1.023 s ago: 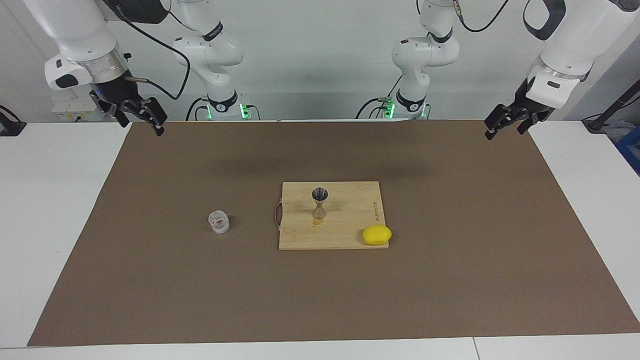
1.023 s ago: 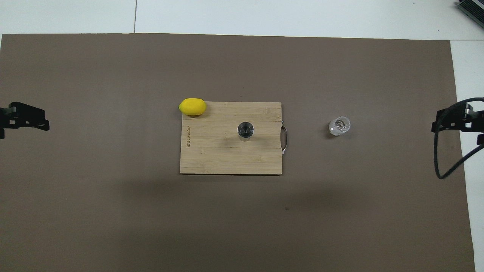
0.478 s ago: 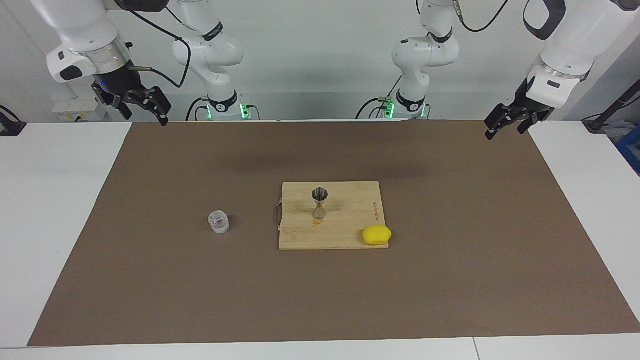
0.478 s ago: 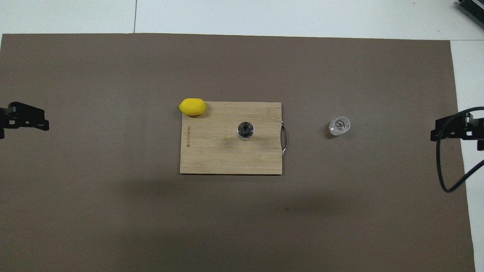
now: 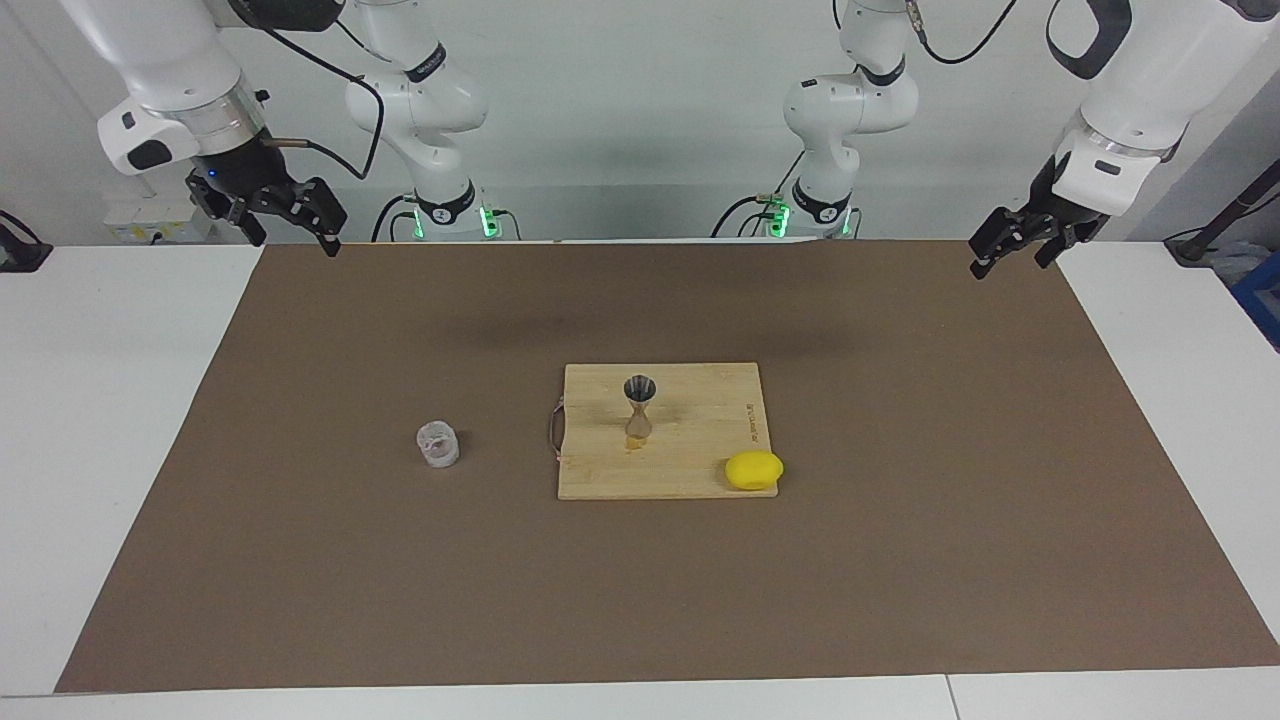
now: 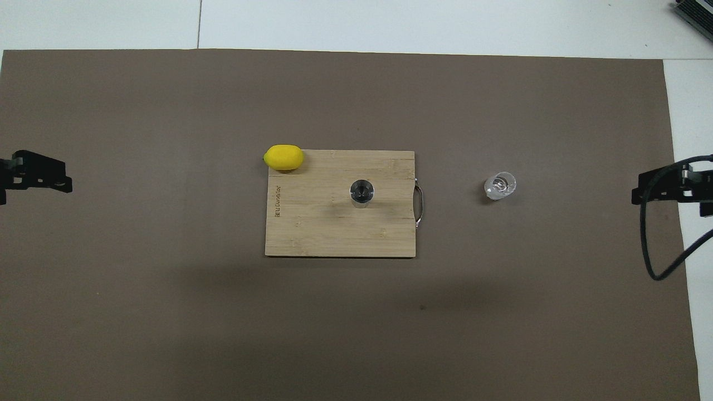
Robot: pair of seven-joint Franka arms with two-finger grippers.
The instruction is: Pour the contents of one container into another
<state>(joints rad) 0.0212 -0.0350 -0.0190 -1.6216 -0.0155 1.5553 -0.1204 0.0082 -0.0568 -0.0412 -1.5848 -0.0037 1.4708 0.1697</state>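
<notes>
Because the small clear glass cup is judged rigid, light, slippery and breakable, it would best be gripped across its straight side wall; it is seen upright on the brown mat, toward the right arm's end of the wooden cutting board, its contents too faint to be made out. On that board the silvery hourglass-shaped metal jigger is stood upright near a yellow lemon. Nothing is held by the right gripper or the left gripper, both raised with fingers spread over the middle of the mat's two side edges.
</notes>
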